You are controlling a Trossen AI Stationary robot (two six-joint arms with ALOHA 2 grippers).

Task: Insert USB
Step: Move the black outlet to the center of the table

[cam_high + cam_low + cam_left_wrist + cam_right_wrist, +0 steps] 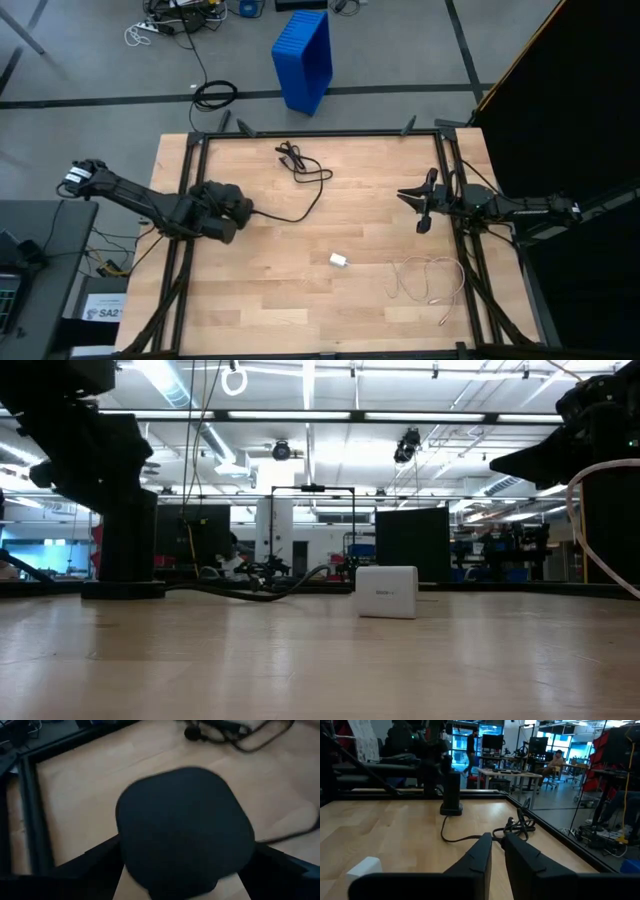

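A black rounded block (451, 792) stands upright on the wooden table at the left, and a black cable (300, 208) runs from it to a coil (300, 162) near the far edge. My left gripper (225, 212) is closing on the block from above. A small white charger cube (339, 261) lies on the table's middle; it also shows in the low view (386, 592). A thin white cable (430, 280) lies looped at the near right. My right gripper (420, 205) hovers at the right side, shut and empty, above the table (497, 851). My left gripper has the black block's upper end (185, 825) between its two fingers (100, 865), one on either side. The fingers come from above, pointing down. The block stands upright with its foot (125, 590) on the table.
A black metal frame (190, 200) borders the table on all sides. A blue bin (305, 58) and cables lie on the floor beyond the far edge. Bare wood lies between the charger and the near edge.
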